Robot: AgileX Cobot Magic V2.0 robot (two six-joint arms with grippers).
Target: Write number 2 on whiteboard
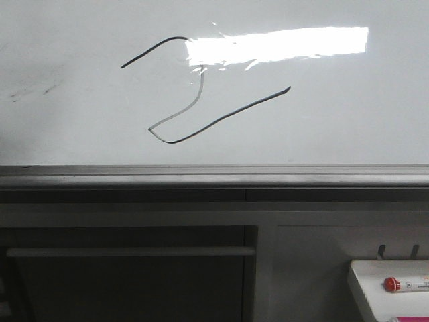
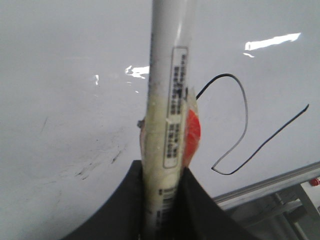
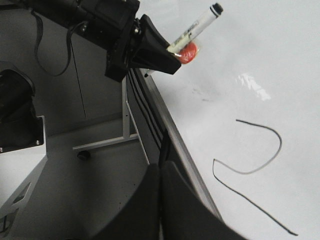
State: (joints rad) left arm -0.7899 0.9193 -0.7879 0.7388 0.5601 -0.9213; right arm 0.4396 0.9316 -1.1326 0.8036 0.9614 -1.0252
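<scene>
My left hand (image 2: 162, 200) is clamped on one white plastic marker (image 2: 167, 90) wrapped in tape, its black tip lifted off the glossy whiteboard (image 1: 80, 134). My right hand (image 3: 160, 172) is pressed shut, holding nothing. One thin, stretched number 2 (image 1: 201, 100) sits mid-board, partly faint grey.

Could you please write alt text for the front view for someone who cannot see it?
A thin black stretched number 2 is drawn on a glossy whiteboard, crossing a bright glare. Below its grey rim, a white tray holds a red-capped marker.
</scene>
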